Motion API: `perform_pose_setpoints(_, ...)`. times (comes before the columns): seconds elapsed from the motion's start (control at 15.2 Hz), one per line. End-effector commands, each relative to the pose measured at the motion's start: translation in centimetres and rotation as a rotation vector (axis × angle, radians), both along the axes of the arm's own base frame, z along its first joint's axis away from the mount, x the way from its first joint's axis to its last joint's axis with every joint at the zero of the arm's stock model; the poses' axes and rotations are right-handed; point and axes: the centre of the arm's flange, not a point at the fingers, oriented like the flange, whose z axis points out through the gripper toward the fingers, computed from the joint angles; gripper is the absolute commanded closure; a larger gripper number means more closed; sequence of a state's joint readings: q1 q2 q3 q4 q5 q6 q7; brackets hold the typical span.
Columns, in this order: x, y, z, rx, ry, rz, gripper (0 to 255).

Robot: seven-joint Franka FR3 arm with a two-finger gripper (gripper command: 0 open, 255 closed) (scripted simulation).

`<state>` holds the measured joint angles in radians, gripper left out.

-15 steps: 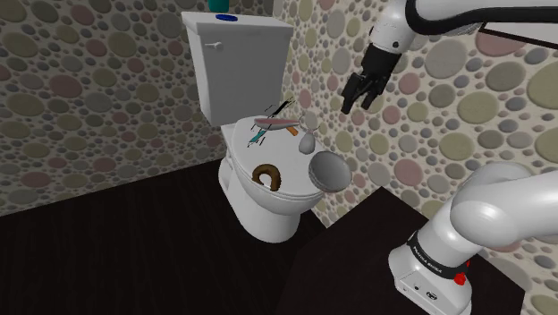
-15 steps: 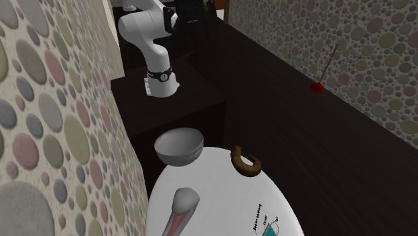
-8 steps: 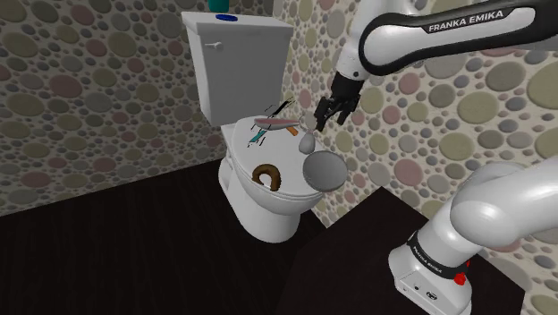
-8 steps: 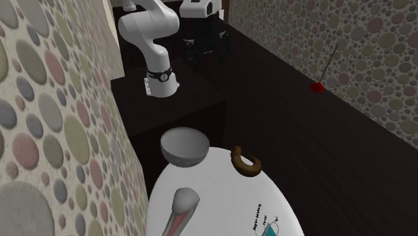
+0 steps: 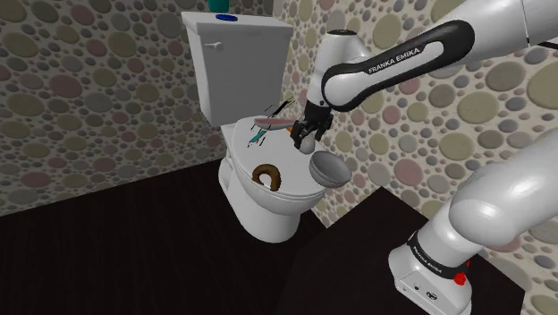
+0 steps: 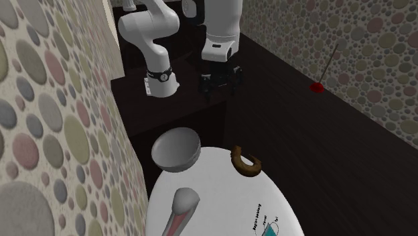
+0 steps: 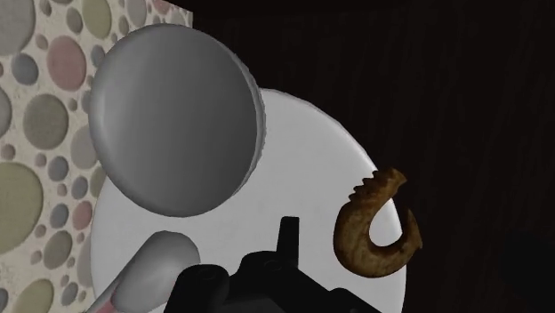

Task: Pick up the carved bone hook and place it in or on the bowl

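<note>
Hook (image 5: 266,175): brown and curly, it is lying flat on the white toilet lid (image 5: 240,143), near the front edge, with nothing touching it.
Claw (image 5: 306,136): it is hanging above the lid, its two black fingers standing apart and holding nothing.
Bowl (image 5: 327,168): grey, it is sitting at the lid's edge by the spotty wall (image 5: 420,116), at about 5 o'clock from the claw in the shoulder view.
Way to go: in that view the hook is lying at about 7 o'clock from the claw, near and lower down, so I think the claw is needing to drop that way.
Hook's turn: in the second exterior view its open side is pointing to about 1 o'clock.
</note>
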<state>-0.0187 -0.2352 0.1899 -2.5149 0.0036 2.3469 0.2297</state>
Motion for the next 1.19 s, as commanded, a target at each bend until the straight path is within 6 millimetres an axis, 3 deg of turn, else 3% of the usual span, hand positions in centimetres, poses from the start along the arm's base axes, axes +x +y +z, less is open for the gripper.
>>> perform_pose_setpoints(0.0,1.6,0.6,-2.1,-0.01,0.0,-0.004,0)
perform_pose_setpoints(0.99,12.1,3.9,-19.1,-0.097,0.011,-0.031,0)
perform_pose_setpoints(1.12,12.4,3.9,-20.1,-0.099,0.012,-0.031,0)
